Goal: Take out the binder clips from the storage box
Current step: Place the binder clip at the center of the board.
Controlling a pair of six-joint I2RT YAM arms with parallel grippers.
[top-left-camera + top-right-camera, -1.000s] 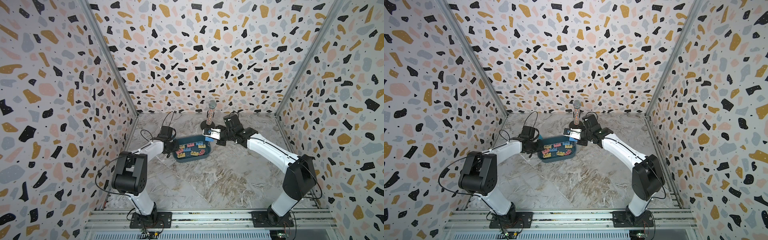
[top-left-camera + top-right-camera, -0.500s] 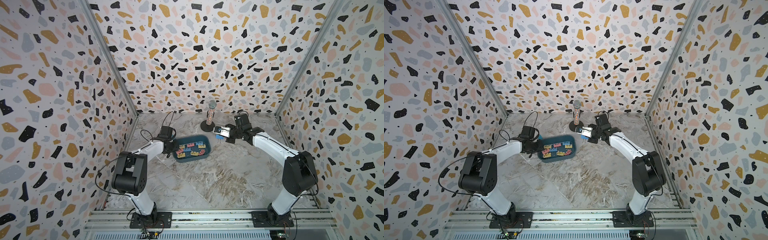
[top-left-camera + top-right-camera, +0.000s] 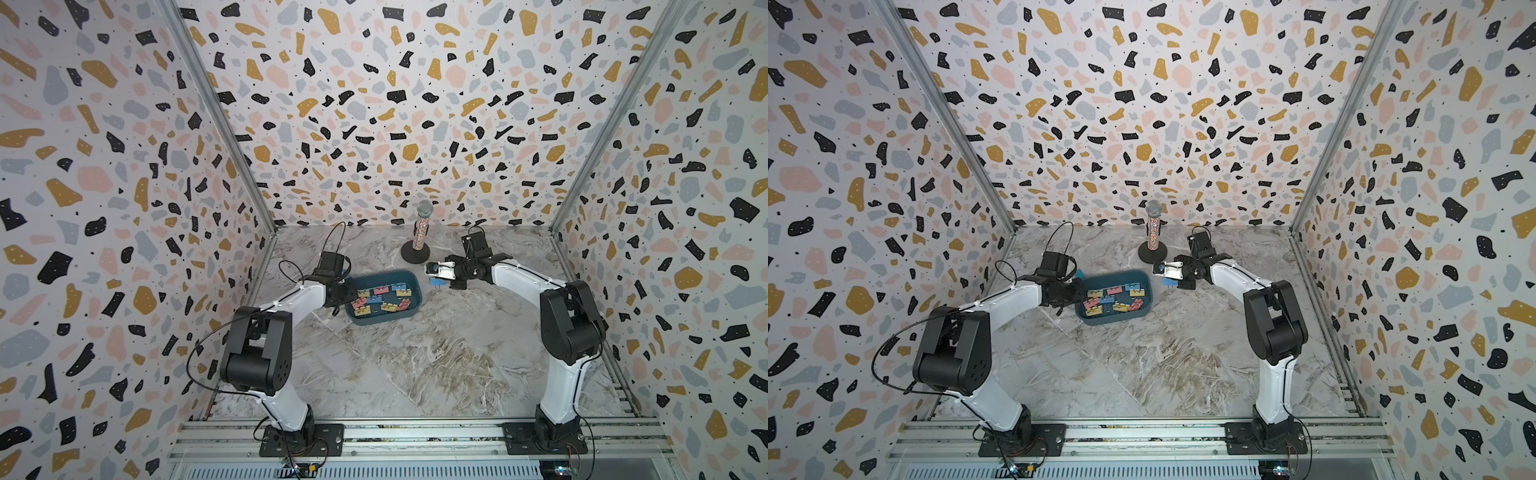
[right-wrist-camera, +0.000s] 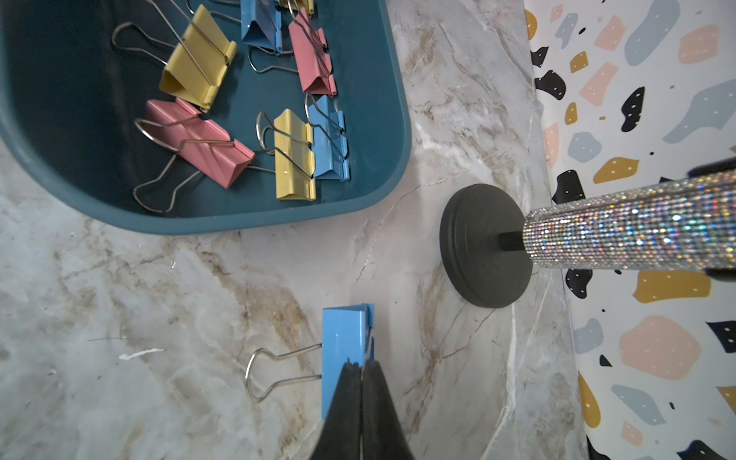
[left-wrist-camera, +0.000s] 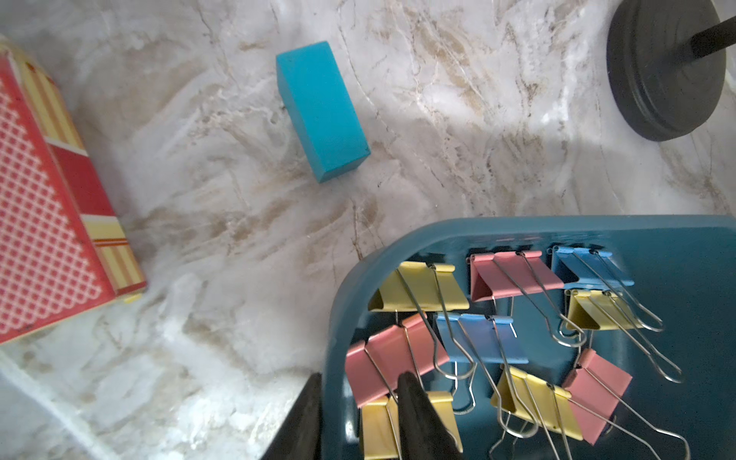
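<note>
Marble tabletop (image 3: 415, 365) carries everything in both top views. Toward its back, nearer the left arm, we log the storage box (image 3: 386, 319) (image 3: 1113, 321): dark teal, low-walled, sitting flat.

The left gripper (image 5: 360, 380) is at the end of the box closest to its own arm. Its jaws are narrow, one finger outside the wall and one inside above a pink clip. We read this as open jaws astride the wall, not gripping it.

Behind the box and apart from it, a rhinestone-covered microphone (image 3: 422, 226) (image 3: 1153, 226) stands upright on a round black base (image 4: 486, 247).

In the left wrist view a red patterned carton (image 5: 40, 223) lies on the marble, well apart from the box. A teal block (image 5: 322, 111) lies between the carton and the base, touching neither.

Of the binder clips (image 3: 380, 299) (image 5: 513, 275), we count nine loose in the box: four yellow, three pink and two blue, their wire handles crossing.

One blue clip (image 4: 344, 350) (image 3: 436, 282) is outside the box, between it and the right arm, near the base. The right gripper (image 4: 360, 364) has its jaws pressed together on this clip. The fingers hide which part they pinch. One wire handle sticks out sideways. The clip is held clear of the marble.
</note>
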